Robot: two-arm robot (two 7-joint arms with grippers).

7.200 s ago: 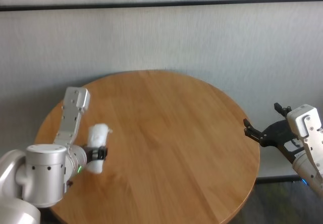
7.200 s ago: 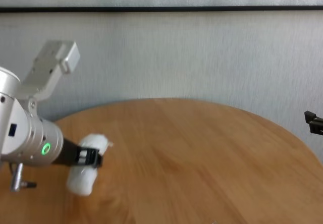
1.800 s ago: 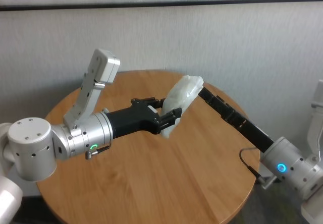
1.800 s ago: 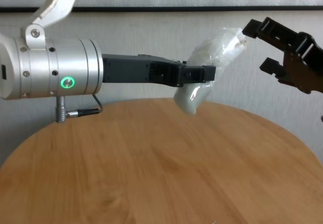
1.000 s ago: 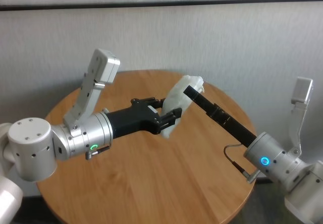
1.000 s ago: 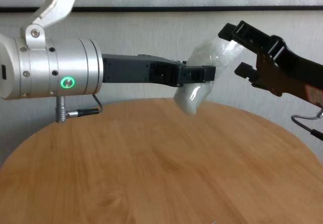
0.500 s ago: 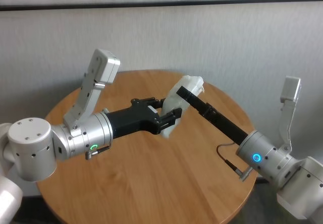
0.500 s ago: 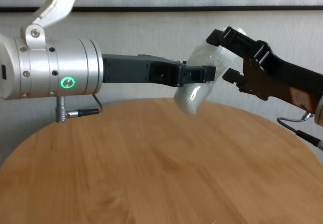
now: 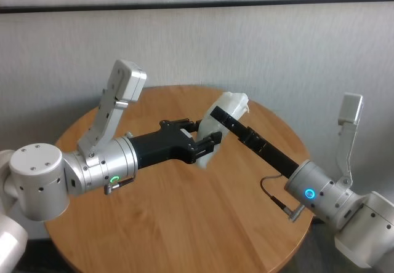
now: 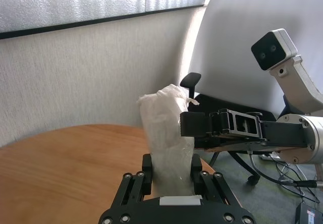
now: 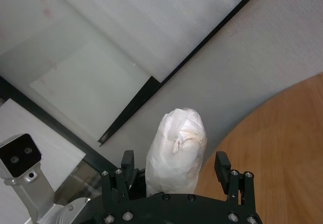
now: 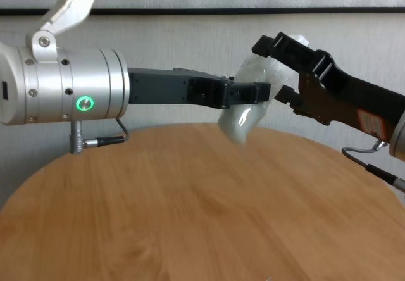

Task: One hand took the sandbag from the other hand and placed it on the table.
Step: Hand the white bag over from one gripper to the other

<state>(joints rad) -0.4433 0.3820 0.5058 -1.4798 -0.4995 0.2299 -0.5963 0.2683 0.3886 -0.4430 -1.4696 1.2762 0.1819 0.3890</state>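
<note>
So from where I'm standing it's a mid-air handoff, caught halfway. On the left, the left gripper point(image 9: 206, 145), the green-lit one, has its fingers clamped on the lower half of the sandbag point(image 9: 217, 127), holding it up well clear of the worktop point(image 9: 184, 224). My guess is it's raised and stuck out toward the middle like that so the other arm can get at the free upper end without either arm bumping the wood.

Over on the right, the right gripper point(image 9: 223, 114), blue ring light, has slid in around the top half of the bag. Its fingers look wide, one on each side of the pouch with daylight in between, so I'd say it hasn't squeezed yet.

That gap is really only clear in the right wrist view, where the sandbag point(image 11: 176, 153) stands between the two fingertips without touching either. The left wrist view shows the bag pinched at its base, something the head view half hides. The chest view is the one showing how high off the worktop point(image 12: 190, 230) everything is.
</note>
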